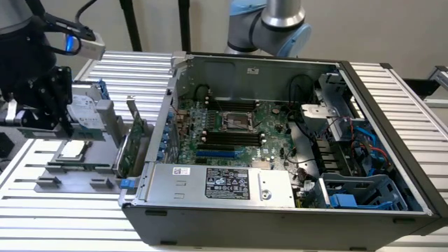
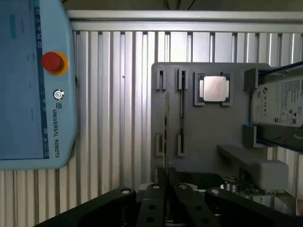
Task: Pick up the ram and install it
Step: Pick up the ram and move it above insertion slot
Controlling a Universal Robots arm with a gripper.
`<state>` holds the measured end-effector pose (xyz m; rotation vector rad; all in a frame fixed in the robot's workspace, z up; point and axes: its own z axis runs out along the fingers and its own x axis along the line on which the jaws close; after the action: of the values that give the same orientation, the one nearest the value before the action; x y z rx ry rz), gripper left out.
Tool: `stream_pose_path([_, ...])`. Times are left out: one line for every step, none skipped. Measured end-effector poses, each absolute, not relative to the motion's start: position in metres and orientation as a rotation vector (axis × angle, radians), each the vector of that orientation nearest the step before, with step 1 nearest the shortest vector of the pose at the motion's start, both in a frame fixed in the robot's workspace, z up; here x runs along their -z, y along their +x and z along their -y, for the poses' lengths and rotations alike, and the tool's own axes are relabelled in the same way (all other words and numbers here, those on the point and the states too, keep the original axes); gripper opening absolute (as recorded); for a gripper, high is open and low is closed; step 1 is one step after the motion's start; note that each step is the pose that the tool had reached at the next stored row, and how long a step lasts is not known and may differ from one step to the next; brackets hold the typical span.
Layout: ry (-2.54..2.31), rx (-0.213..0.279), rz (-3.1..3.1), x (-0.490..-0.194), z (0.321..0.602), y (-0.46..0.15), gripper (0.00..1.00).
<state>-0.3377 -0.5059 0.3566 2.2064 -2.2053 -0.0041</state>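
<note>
Two dangers are standing out to us from here. One is the grip itself: the gripper (image 2: 166, 178) is hovering over the grey tray (image 2: 208, 132), and its fingers (image 2: 154, 190) are looking pressed together on the ram (image 2: 166, 125). They are pinching only its thin flat sides, so we are judging that a jolt could be tilting the stick in the pinch or letting it slide. The other is the way over. In the exterior view the tray is sitting at about nine o'clock of the open case (image 1: 245, 73), with the upright card (image 1: 133, 139) and the case wall standing between, and a low or skewed carry could be clipping either. A tilted stick would also be meeting the memory slots (image 1: 231, 137) askew, and pressing then could be stressing the board or leaving one end unseated. As to place, the ram is sitting between the fingers over the tray's slot posts, near the CPU (image 2: 214, 89) and well apart from the hard drive (image 2: 281, 106). It is clear of its slot. We are seeing it edge-on: its long axis is running straight out from the fingers, parallel to the tray's grooves, with a thin edge turned toward the wrist camera. Which long edge is carrying the contacts we are unable to tell. The memory slots are running from nine to three o'clock in the exterior view, so we are judging that the long axis has to be matching that line.
</note>
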Motion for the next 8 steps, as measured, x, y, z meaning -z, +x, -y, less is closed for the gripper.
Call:
stream_pose_path([2.206, 0.004, 2.205, -0.361, 0.506, -0.334, 0.0])
stream_pose_path([2.206, 0.004, 2.205, -0.366, 0.506, -0.33, 0.0])
stream_pose_path([2.207, 0.005, 2.205, -0.37, 0.506, -0.326, 0.0])
stream_pose_path([2.207, 0.005, 2.206, -0.375, 0.506, -0.321, 0.0])
stream_pose_path([2.207, 0.005, 2.206, -0.379, 0.506, -0.317, 0.0])
stream_pose_path([2.207, 0.005, 2.205, -0.384, 0.506, -0.312, 0.0])
stream_pose_path([2.207, 0.005, 2.206, -0.389, 0.506, -0.308, 0.0])
stream_pose_path([2.207, 0.005, 2.206, -0.393, 0.506, -0.303, 0.0])
